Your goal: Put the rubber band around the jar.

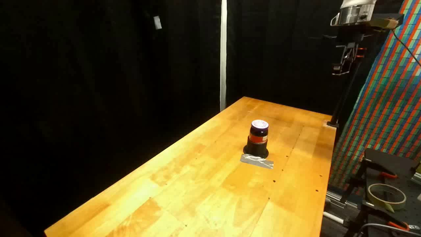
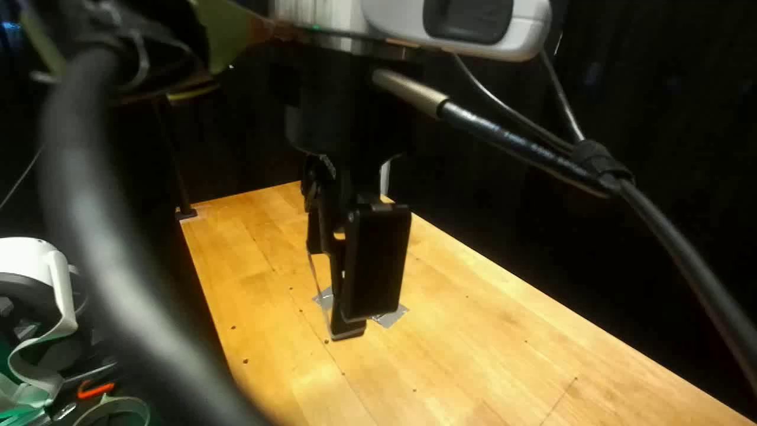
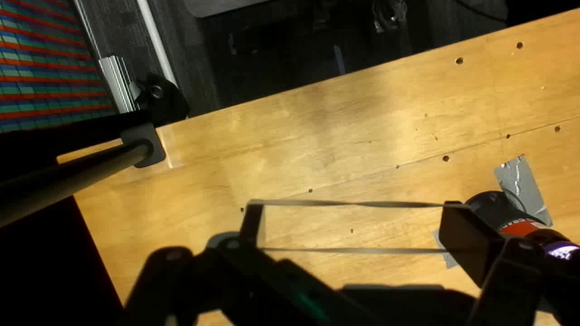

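Note:
The jar (image 1: 259,138) stands upright on the wooden table, dark with an orange-red label, a pale-topped purple cap and a dark flared base (image 1: 256,150). In the wrist view the jar (image 3: 523,227) is at the right edge, partly covered by a finger. In an exterior view the gripper (image 2: 358,322) hides it. My gripper (image 3: 355,226) is open, high above the table and to one side of the jar. The rubber band (image 3: 385,204) is stretched around both fingertips as two nearly parallel strands, one of them twisted. Nothing is between the fingers inside the band.
Grey tape (image 1: 263,162) lies on the table (image 1: 184,184) at the jar's base. A dark pole (image 3: 147,151) is fixed at a table corner. A side cart holds a tape roll (image 1: 386,197). Black curtains border the table. Cables (image 2: 532,148) hang along the arm.

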`<state>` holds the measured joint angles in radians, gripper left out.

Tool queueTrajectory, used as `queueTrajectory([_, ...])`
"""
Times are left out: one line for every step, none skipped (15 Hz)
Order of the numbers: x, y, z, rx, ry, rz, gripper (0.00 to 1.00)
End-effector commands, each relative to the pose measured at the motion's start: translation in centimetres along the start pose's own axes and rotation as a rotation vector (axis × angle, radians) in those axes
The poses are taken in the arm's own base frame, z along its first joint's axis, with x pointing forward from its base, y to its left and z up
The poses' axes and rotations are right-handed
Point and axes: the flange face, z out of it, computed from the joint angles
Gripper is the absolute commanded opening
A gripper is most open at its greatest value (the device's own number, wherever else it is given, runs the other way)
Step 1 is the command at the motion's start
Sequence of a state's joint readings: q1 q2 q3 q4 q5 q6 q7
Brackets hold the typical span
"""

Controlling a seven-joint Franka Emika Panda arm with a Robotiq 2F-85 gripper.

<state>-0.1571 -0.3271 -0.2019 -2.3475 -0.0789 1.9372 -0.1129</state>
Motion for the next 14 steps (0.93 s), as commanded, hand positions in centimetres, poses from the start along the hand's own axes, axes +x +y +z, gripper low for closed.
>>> queueTrajectory([0.1,0.0,-0.2,-0.001,0.004,0.0,1.0])
queueTrajectory([0.1,0.1,-0.5,-0.001,0.008,0.001,1.0])
queueTrajectory([0.1,0.1,-0.6,-0.001,0.011,0.0,1.0])
queueTrajectory([0.1,0.1,-0.6,-0.001,0.012,0.0,1.0])
queueTrajectory([0.1,0.1,-0.6,-0.001,0.012,0.0,1.0])
queueTrajectory([0.1,0.1,-0.6,-0.001,0.012,0.0,1.0])
queueTrajectory([0.1,0.1,-0.6,-0.001,0.012,0.0,1.0])
queueTrajectory([0.1,0.1,-0.6,-0.001,0.012,0.0,1.0])
queueTrajectory([0.5,-0.5,-0.7,0.013,0.022,0.001,1.0])
queueTrajectory([1.8,-2.5,-0.8,0.036,0.022,0.001,1.0])
queueTrajectory([3.1,-4.4,-0.4,0.022,0.03,-0.003,1.0])
queueTrajectory([4.3,-6.7,-0.1,0.018,0.029,-0.032,1.0])
queueTrajectory([5.6,-8.9,0.4,0.008,0.033,-0.05,1.0])
queueTrajectory([6.7,-10.9,1.0,-0.008,0.03,-0.078,1.0])
